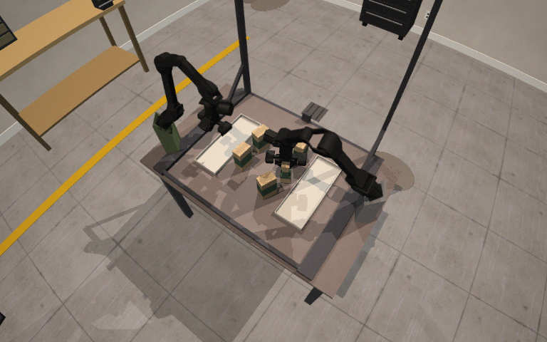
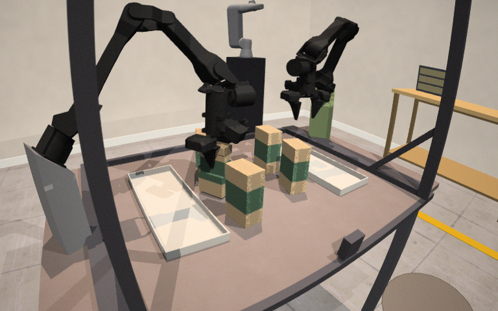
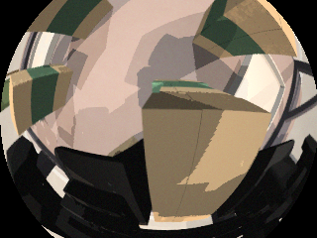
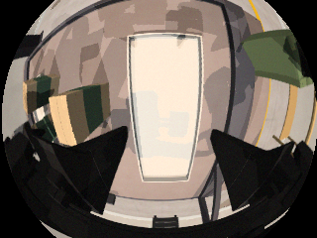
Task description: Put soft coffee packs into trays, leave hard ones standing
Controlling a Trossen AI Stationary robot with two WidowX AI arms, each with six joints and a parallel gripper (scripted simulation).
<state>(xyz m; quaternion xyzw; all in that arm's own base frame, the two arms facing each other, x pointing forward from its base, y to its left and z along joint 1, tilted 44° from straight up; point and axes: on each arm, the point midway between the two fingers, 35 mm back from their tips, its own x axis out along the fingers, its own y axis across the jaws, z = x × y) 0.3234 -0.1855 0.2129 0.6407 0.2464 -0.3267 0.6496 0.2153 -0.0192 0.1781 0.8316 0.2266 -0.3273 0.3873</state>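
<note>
Nearest me in the exterior view, the end pack (image 1: 300, 149) (image 2: 244, 192) of my left arm's row stands upright on the bench. The long left tray (image 1: 298, 205) (image 2: 172, 216) lies flat between that row and the arm. Just beyond the end pack, my left gripper (image 1: 285, 162) (image 2: 220, 157) (image 3: 180, 131) points down, clenched on the middle pack (image 1: 285, 176) (image 2: 212, 184) (image 3: 203, 159), which is partly hidden from me. I can't tell whether its faces are giving. The third pack (image 1: 266, 185) (image 2: 198, 161) is behind it, mostly covered. Across from them stand the two right-row packs, one nearer (image 1: 260, 139) (image 2: 294, 166) and one farther (image 1: 241, 156) (image 2: 268, 150). Past these lies the right tray (image 1: 226, 144) (image 2: 336, 175) (image 4: 165, 74), flat. Above it, my right gripper (image 1: 214, 127) (image 2: 305, 116) (image 4: 170, 133) hangs in the air, released, fingers wide apart. Neither tray has a pack in it.
</note>
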